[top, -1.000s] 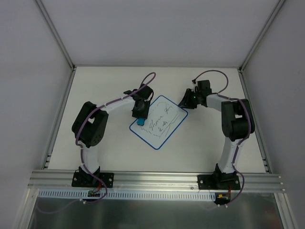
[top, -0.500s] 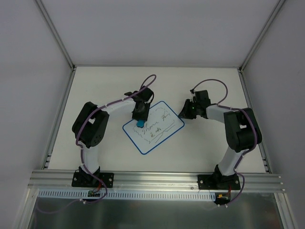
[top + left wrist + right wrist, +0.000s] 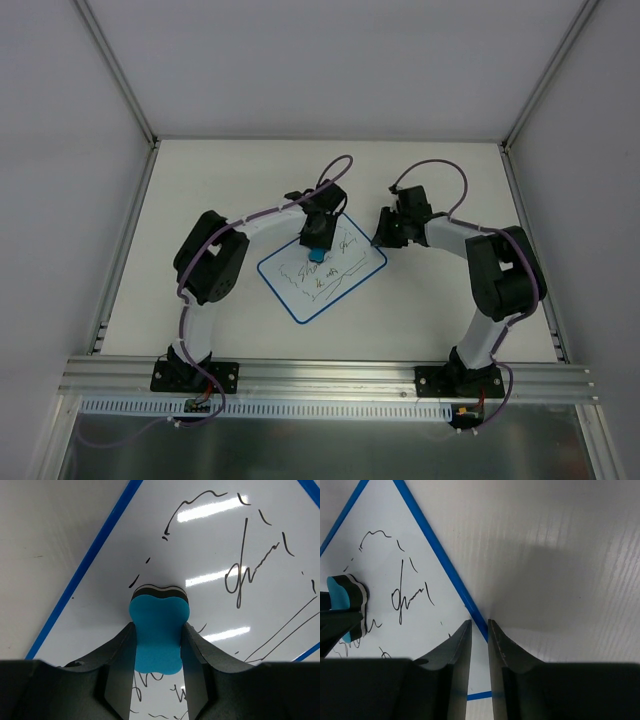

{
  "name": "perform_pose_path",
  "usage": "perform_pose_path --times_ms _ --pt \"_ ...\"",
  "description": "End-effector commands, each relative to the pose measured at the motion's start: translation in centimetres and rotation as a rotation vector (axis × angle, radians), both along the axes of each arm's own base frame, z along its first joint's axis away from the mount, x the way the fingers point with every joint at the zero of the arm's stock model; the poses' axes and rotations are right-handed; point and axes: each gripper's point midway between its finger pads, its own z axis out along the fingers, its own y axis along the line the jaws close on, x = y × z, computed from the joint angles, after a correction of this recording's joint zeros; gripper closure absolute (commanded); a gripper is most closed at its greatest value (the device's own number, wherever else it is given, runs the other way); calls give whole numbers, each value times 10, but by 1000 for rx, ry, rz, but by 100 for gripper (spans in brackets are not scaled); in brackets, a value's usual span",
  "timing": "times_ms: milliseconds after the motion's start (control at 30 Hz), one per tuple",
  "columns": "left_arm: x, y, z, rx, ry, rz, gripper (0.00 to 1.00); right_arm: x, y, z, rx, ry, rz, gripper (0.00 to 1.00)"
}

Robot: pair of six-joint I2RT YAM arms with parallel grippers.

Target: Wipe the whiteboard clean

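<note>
Records whiteboard point(image 3: 325, 282) flat mid-surface point(image 3: 200, 180), scribbles showing. Records left gripper point(image 3: 317, 243) clenched on blue eraser point(image 3: 159, 630), pressed to whiteboard face. Records right gripper point(image 3: 479, 622) pinched narrowly over whiteboard's right corner edge.

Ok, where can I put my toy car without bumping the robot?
Bare table lies along the back wall, left of the left arm by the side rail, and between the whiteboard and the near rail. The middle is crowded: the left gripper holding the eraser and the right gripper both meet at the whiteboard.
</note>
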Motion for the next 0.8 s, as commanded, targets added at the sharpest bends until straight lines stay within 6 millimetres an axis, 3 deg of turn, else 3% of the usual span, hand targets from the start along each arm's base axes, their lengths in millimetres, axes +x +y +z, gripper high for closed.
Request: perform_pose_path --times_ms 0,200,367,533,767 --pt "-18 -6 -29 -2 89 46 100 -51 -10 -29 -162 167 80 75" --pt "-21 16 -32 33 86 116 100 -59 -18 -32 -240 179 115 74" --pt "-30 58 -32 81 93 183 100 -66 -27 -41 -290 230 116 99" --pt "-45 116 -36 155 119 260 100 -68 -29 -44 -303 239 118 100" --pt "-64 151 -35 240 138 293 100 -67 -29 -44 -310 233 117 100"
